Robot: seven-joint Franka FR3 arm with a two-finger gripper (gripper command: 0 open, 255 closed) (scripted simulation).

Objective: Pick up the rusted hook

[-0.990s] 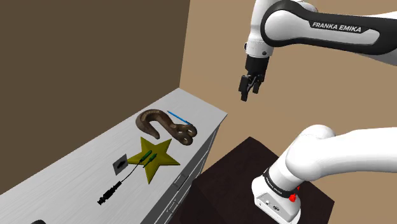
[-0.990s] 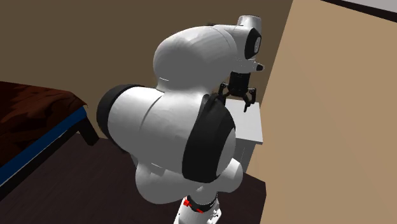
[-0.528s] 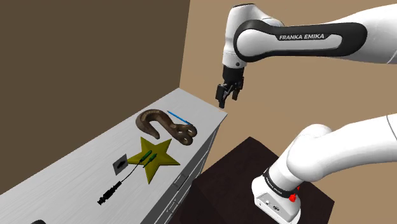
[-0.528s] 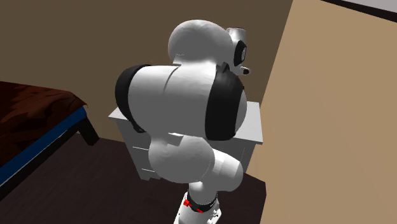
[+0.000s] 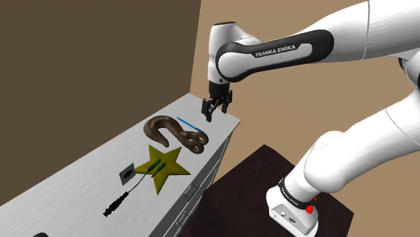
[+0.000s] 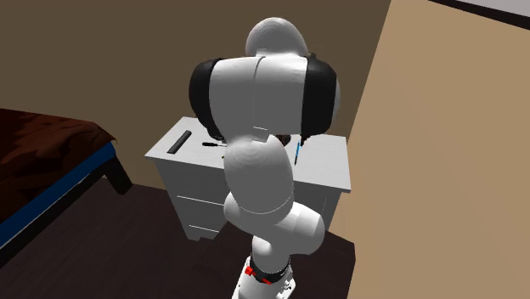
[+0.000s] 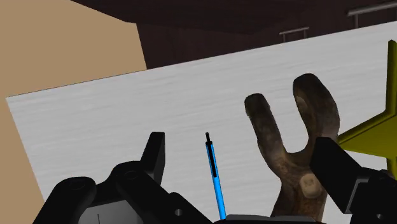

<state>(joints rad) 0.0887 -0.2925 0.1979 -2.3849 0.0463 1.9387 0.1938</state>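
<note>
The rusted brown hook (image 5: pixel 176 132) lies flat on the grey dresser top (image 5: pixel 87 165), its forked end toward the front edge. My gripper (image 5: pixel 211 115) hangs open above the dresser's near corner, a little to the right of the hook in the shoulder view and not touching it. In the wrist view the black fingers (image 7: pixel 154 153) stand wide apart. The hook's forked end (image 7: pixel 286 149) lies by the right finger, and a thin blue pen (image 7: pixel 215 178) lies between the fingers on the surface.
The blue pen (image 5: pixel 190 124) lies beside the hook. A yellow star (image 5: pixel 161 168) with green pieces on it and a black cable plug (image 5: pixel 120 200) sit further along the top. Dresser drawers (image 5: pixel 195 192) face the dark floor. A bed (image 6: pixel 42 170) stands off to the side.
The arm has swung toward the shoulder view's left and lowered, carrying the gripper from beyond the dresser's edge to above its corner near the hook. The fingers have stayed open.
</note>
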